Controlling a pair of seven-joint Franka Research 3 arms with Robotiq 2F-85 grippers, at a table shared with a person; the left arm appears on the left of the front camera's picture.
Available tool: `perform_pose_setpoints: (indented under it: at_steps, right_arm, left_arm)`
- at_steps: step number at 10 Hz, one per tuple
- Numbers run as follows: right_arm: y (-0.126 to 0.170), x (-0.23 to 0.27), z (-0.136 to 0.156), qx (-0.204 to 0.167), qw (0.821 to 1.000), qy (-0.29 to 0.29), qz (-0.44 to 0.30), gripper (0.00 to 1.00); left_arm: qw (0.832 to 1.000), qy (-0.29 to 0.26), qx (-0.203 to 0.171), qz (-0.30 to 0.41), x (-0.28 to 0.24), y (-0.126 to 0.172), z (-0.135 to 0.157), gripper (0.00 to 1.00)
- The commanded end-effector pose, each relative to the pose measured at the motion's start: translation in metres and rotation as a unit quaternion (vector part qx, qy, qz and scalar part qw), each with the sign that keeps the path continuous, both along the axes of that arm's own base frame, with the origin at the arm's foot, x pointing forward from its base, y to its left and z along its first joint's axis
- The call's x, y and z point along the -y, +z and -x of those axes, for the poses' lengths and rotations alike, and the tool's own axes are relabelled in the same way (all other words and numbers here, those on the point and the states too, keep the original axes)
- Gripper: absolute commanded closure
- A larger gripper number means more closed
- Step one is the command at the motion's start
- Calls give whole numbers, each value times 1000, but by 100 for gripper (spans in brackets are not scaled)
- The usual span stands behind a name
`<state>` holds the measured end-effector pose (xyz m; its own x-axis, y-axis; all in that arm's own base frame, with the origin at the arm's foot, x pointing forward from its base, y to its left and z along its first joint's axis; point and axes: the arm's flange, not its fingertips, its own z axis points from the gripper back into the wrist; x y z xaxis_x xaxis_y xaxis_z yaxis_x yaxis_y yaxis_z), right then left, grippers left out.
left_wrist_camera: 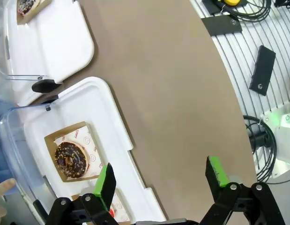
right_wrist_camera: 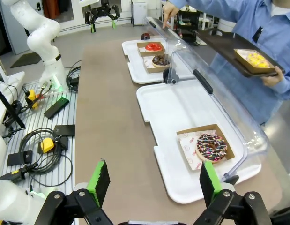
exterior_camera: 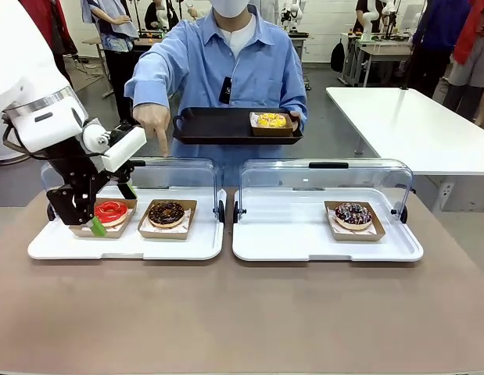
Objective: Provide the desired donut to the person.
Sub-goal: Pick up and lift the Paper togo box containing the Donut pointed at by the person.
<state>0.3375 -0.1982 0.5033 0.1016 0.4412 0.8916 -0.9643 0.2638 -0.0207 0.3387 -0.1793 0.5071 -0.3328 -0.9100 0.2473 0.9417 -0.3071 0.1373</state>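
Pointing down with the index finger of one hand (exterior_camera: 153,123) above the left display case (exterior_camera: 124,246), at the far side of the worktop (exterior_camera: 242,312): person (exterior_camera: 226,70) in a light blue shirt. Fingertip roughly in line with the chocolate donut (exterior_camera: 166,212) from the front; cannot say for certain that this one is meant rather than the red donut (exterior_camera: 111,211) just beside it. Both sitting in cardboard boats on the white base of that case, clear lid (exterior_camera: 187,176) raised at the back. Holding with the other hand (exterior_camera: 298,121) a black tray (exterior_camera: 218,125) at chest height, with a yellow-iced donut (exterior_camera: 270,120) in its own boat at the tray's end nearest that hand. Hovering at the near left corner of the left case with the left claw (left_wrist_camera: 159,180) spread wide and pinching nothing; from the front, one green pad overlapping the red donut's near edge, contact not resolvable; from the wrist, one finger over the case's rim, the other over bare worktop. Lying alone in the right display case (exterior_camera: 304,246), lid also up: sprinkled donut (exterior_camera: 353,214). Hanging above the worktop, well apart from that case, with the right claw (right_wrist_camera: 155,180) spread wide and empty.
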Motion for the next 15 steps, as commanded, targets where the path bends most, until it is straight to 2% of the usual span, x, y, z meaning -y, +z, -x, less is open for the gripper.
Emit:
perform_pose_setpoints:
  at_steps: [1,6,7,8,9,10,11,15]
  right_arm:
    - [-1,1,1,0,1000,6,0,0]
    - [-1,1,1,0,1000,6,0,0]
    - [-1,1,1,0,1000,6,0,0]
    - [-1,1,1,0,1000,6,0,0]
    - [-1,1,1,0,1000,6,0,0]
    - [-1,1,1,0,1000,6,0,0]
    - [-1,1,1,0,1000,6,0,0]
    - [-1,1,1,0,1000,6,0,0]
  left_arm:
    - [1000,10,7,-24,8,-4,4,0]
    - [1000,0,2,-14,4,-2,3,0]
    - [999,21,18,-47,19,-10,9,0]
    - [997,22,25,-75,36,-18,1,0]
    - [997,9,18,-76,51,-31,-14,0]
    - [995,20,16,-98,61,-47,-30,0]
    - [991,41,22,-129,64,-60,-43,0]
    - [985,45,4,-169,64,-118,-80,0]
